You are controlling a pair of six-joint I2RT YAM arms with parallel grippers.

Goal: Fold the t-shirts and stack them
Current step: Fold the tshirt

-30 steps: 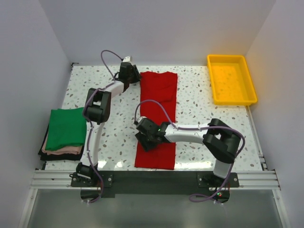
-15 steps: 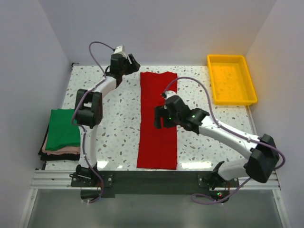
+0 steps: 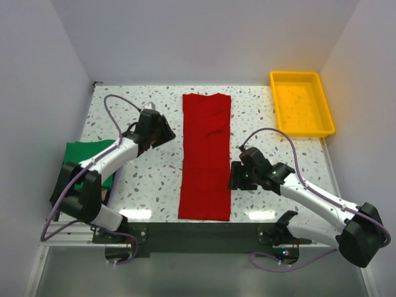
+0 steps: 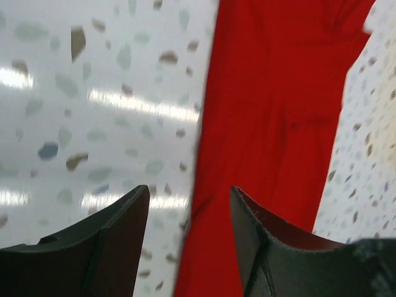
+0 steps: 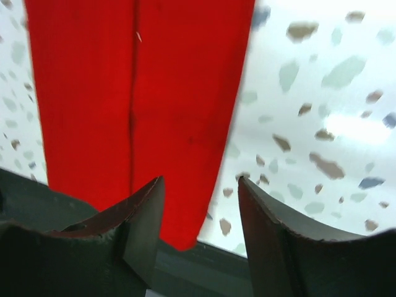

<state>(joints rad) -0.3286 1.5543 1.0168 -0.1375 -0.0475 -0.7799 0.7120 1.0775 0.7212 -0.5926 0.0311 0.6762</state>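
Our left gripper (image 3: pixel 164 132) and right gripper (image 3: pixel 233 177) hang parted and empty either side of the red t-shirt (image 3: pixel 206 154) — a long strip across the table (image 3: pixel 154 179), the green t-shirt (image 3: pixel 77 154) stacked far left — and we judge that pinching only one layer could spill the fold.

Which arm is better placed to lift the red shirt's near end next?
Probably right: the right end effector, open, hangs beside the near half of the red shirt; the left end effector sits farther up its other side.

Speckled counter (image 3: pixel 154 176), three loads
A red t-shirt (image 3: pixel 206 154) lies lengthwise mid-counter, a yellow tray (image 3: pixel 301 102) far right, and a green t-shirt (image 3: pixel 77 162) tops a pile left.
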